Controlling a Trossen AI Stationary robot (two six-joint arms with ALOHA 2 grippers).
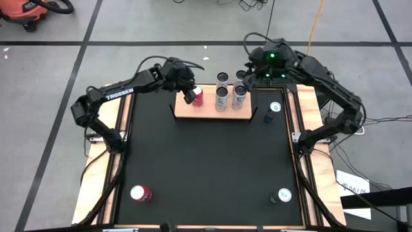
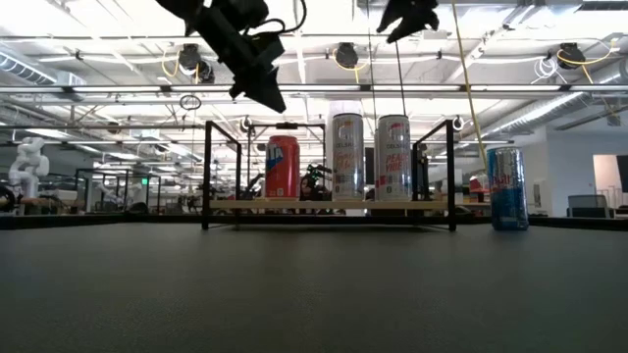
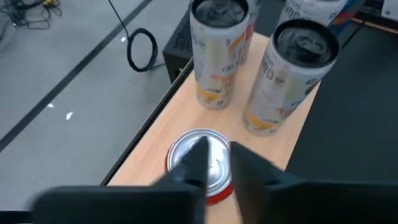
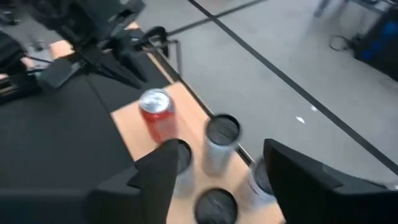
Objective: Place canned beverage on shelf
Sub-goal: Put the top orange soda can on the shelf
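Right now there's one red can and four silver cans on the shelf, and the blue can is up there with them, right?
Not quite. The blue can stands on the black table beside the shelf, not on it; the low view shows this. The red can and four silver cans are on the shelf.

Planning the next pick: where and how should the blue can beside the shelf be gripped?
Grip the blue can around its mid-body, coming from above or from the open table side. It stands upright and alone on the black table, right of the shelf, so its round sides are clear.
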